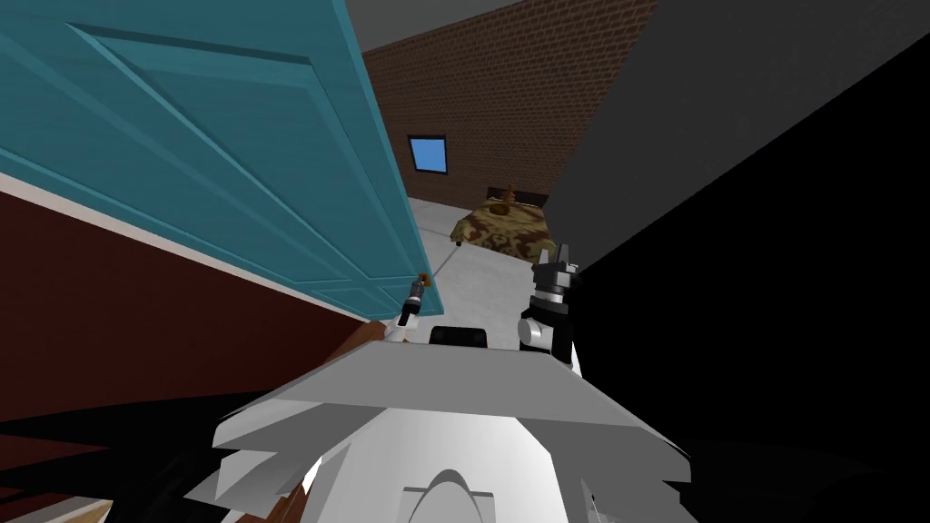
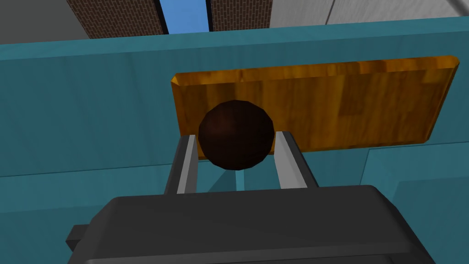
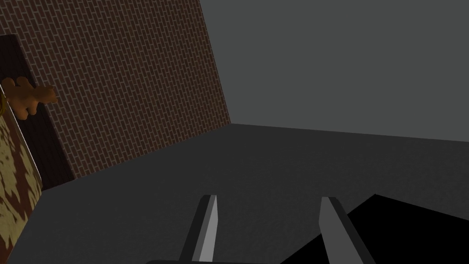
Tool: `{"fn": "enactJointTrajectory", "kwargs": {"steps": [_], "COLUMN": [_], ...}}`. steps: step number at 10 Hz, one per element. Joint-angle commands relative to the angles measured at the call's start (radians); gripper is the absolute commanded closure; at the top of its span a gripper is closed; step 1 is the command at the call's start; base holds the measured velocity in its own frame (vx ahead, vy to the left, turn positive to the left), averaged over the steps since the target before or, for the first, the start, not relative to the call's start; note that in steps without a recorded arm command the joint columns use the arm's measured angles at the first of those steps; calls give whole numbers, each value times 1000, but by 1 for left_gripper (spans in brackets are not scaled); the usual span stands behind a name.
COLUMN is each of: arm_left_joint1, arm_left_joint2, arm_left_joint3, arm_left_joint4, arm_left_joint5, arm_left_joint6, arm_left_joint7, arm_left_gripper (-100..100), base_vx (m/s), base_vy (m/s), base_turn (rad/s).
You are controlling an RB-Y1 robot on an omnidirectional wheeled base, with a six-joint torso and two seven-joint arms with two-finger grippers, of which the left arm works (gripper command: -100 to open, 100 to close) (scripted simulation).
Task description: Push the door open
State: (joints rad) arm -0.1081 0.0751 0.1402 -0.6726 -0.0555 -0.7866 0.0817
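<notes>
Where the left arm reaches: forward to the free edge of the door (image 1: 227, 136), left gripper (image 2: 237, 136) pinching the dark knob (image 2: 236, 121) on an orange plate (image 2: 343, 105).
Right gripper (image 3: 269, 199): raised beside the grey wall (image 1: 681, 109), fingers spread.
Door: teal, standing open to the left.
Opening: pale floor (image 1: 472, 281) between door edge and wall, bed (image 1: 504, 227) beyond.

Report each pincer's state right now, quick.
Left pincer: closed on the dark round knob of the teal door.
Right pincer: open, holding nothing.
</notes>
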Motion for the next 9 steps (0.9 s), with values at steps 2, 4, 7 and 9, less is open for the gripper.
{"fn": "enactJointTrajectory", "kwargs": {"steps": [2,4,7,9], "arm_left_joint1": [-15,-15,-33,-34], "arm_left_joint2": [21,23,20,14], "arm_left_joint3": [40,58,60,57], "arm_left_joint4": [25,26,54,48], "arm_left_joint5": [23,34,36,35], "arm_left_joint6": [-11,-9,-13,-10], "arm_left_joint7": [-7,-14,-14,-13], "arm_left_gripper": [100,100,-100,-100], "base_vx": [133,128,-24,-242], "base_vy": [-68,-51,-82,-75], "base_turn": [52,66,73,22]}}
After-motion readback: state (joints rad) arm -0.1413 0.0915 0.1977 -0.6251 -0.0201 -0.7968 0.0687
